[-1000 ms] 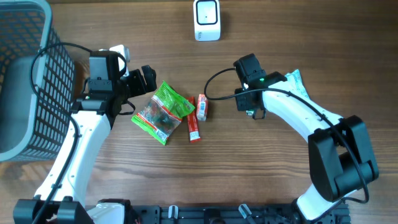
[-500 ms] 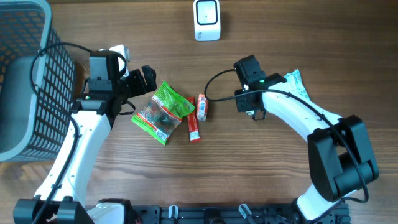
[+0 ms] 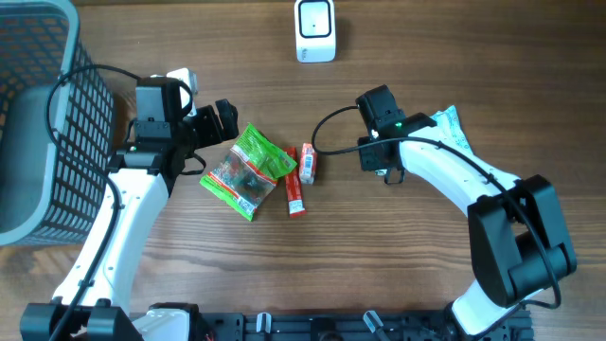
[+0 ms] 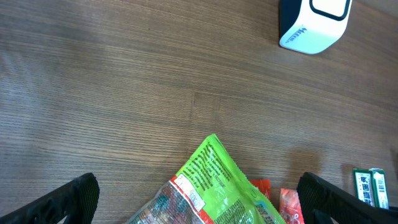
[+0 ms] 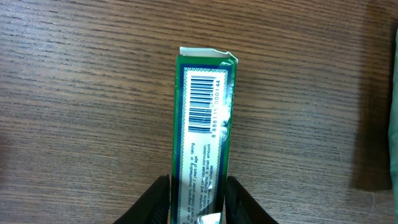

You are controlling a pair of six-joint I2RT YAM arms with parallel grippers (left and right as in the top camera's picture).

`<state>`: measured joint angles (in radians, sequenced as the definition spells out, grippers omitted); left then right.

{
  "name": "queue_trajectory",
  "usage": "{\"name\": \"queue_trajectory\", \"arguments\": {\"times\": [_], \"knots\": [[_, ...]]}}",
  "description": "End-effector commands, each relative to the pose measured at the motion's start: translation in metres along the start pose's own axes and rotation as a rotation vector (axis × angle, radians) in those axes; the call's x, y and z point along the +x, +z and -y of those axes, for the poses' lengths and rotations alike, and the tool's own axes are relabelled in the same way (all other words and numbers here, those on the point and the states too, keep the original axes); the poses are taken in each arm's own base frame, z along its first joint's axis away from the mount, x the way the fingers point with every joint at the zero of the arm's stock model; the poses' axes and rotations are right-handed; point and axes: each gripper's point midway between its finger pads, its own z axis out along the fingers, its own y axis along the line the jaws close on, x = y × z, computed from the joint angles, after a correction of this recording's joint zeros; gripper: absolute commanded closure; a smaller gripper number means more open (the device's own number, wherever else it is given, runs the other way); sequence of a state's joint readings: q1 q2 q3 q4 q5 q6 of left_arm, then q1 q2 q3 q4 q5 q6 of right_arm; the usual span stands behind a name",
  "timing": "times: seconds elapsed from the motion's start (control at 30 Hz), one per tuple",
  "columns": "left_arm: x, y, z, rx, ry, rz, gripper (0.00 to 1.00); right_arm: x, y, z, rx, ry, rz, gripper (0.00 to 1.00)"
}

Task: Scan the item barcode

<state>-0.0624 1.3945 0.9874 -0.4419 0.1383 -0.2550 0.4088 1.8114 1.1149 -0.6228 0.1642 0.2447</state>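
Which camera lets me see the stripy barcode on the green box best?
The right wrist view. The green box fills the middle, with its barcode facing the camera, held in the right gripper. Overhead, that gripper covers nearly all of it. The left wrist view shows no readable barcode.

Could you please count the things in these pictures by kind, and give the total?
Bags and packets: 3 (green snack bag, red stick packet, teal packet)
Boxes: 2 (red-and-white box, green box in the right gripper)
Scanners: 1 (white scanner)
Baskets: 1 (grey basket)
Total: 7
A white shape near the grey basket is unclear, not counted.
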Motion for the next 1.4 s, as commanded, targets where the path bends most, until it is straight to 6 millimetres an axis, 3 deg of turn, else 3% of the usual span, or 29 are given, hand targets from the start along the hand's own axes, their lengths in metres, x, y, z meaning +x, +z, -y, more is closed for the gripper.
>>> {"name": "queue_trajectory", "arguments": {"times": [0.0, 0.27, 0.5, 0.97, 1.23, 1.37], "knots": [[-0.0057, -0.0037, -0.0013, -0.004, 0.014, 0.020, 0.00, 0.0005, -0.0033, 0.0004, -0.009, 0.023, 0.008, 0.66], [-0.0057, -0.0037, -0.0013, -0.004, 0.014, 0.020, 0.00, 0.0001, -0.0034, 0.0003, -0.009, 0.023, 0.010, 0.65], [-0.0057, -0.0037, -0.0013, -0.004, 0.014, 0.020, 0.00, -0.0024, -0.0033, 0.0017, 0.000, 0.023, 0.020, 0.55], [-0.0057, -0.0037, -0.0013, -0.004, 0.014, 0.020, 0.00, 0.0014, 0.0019, 0.0016, 0.000, 0.023, 0.017, 0.58], [-0.0057, -0.0037, -0.0013, -0.004, 0.014, 0.020, 0.00, 0.0029, 0.0021, 0.0002, -0.009, 0.022, 0.010, 0.71], [-0.0057, -0.0037, -0.0013, -0.004, 0.014, 0.020, 0.00, 0.0042, 0.0027, 0.0004, -0.008, 0.021, 0.005, 0.73]]}}
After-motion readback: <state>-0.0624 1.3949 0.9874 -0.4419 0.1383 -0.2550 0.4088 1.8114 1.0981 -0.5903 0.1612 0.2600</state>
